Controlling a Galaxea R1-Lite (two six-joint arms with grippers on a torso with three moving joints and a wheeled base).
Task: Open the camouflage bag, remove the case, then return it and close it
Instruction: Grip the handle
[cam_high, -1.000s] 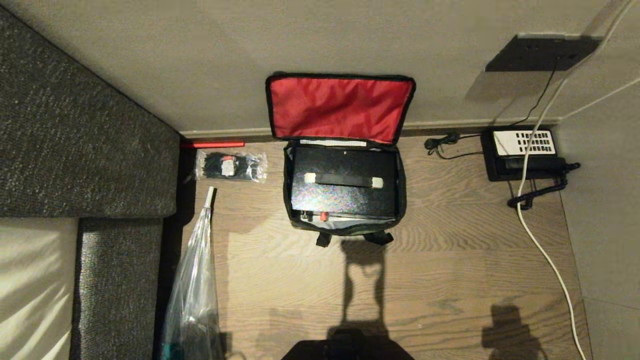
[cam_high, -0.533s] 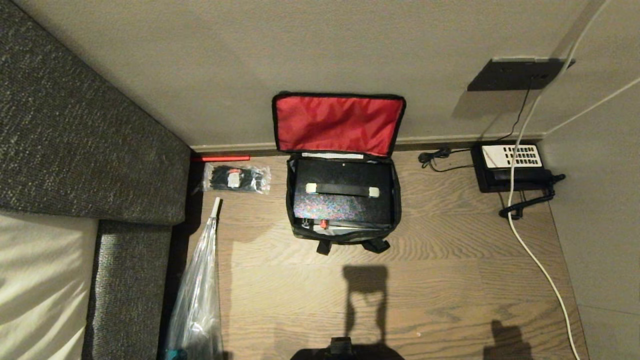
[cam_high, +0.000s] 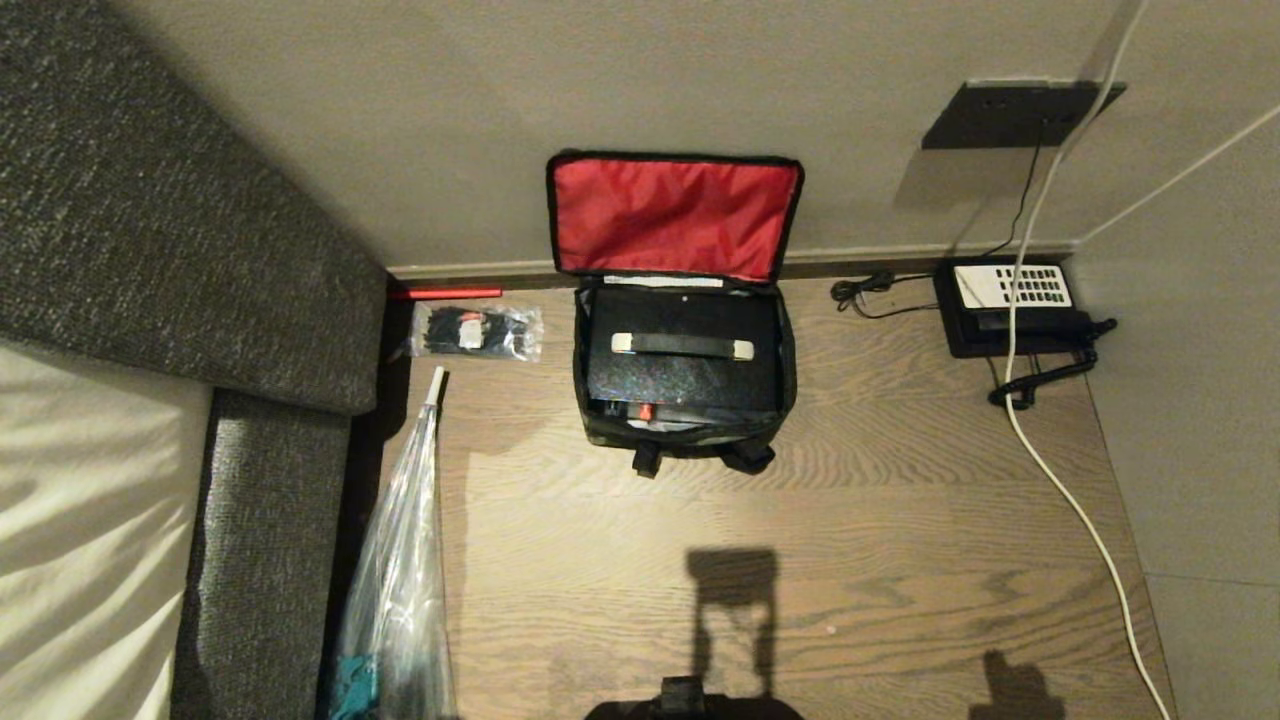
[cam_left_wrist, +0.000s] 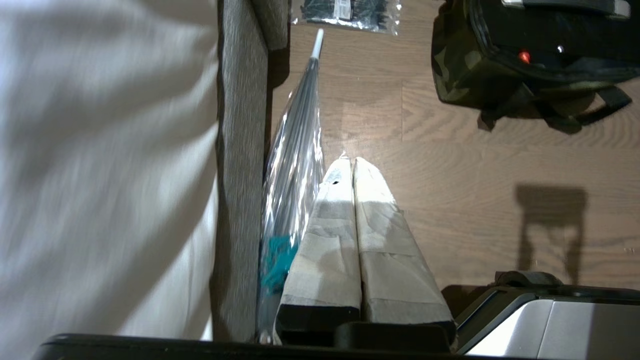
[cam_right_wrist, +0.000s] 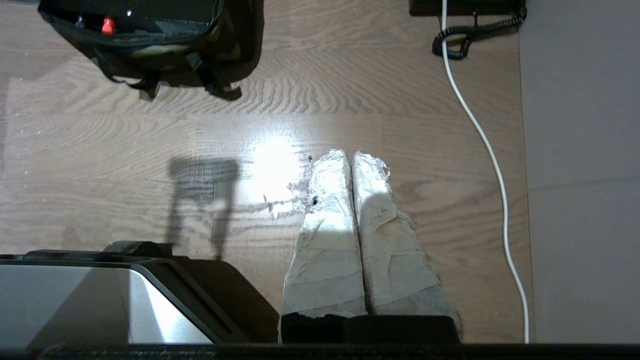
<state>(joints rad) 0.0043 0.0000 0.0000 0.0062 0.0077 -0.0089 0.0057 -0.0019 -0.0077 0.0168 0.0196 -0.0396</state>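
Camouflage bag (cam_high: 680, 440): sitting on the wood floor (cam_high: 850, 560) against the far wall, red-lined lid (cam_high: 672, 215) standing open, case (cam_high: 682, 352) lying inside. View is pulling back over the last second; the bag itself is not moving. Near: left gripper (cam_left_wrist: 350, 167) and right gripper (cam_right_wrist: 349, 159), 2 units, fingers pressed together, empty, hanging over bare floor. Left: sofa (cam_high: 180, 250), clear plastic umbrella (cam_high: 400, 560). Far right: telephone (cam_high: 1010, 305), white cable (cam_high: 1060, 480).

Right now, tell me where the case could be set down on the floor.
Widest bare floor: in front of the camouflage bag, bordered by the clear plastic umbrella and the white cable. A smaller patch lies between bag and telephone. Crowded: the zip-tie packet beside the sofa.
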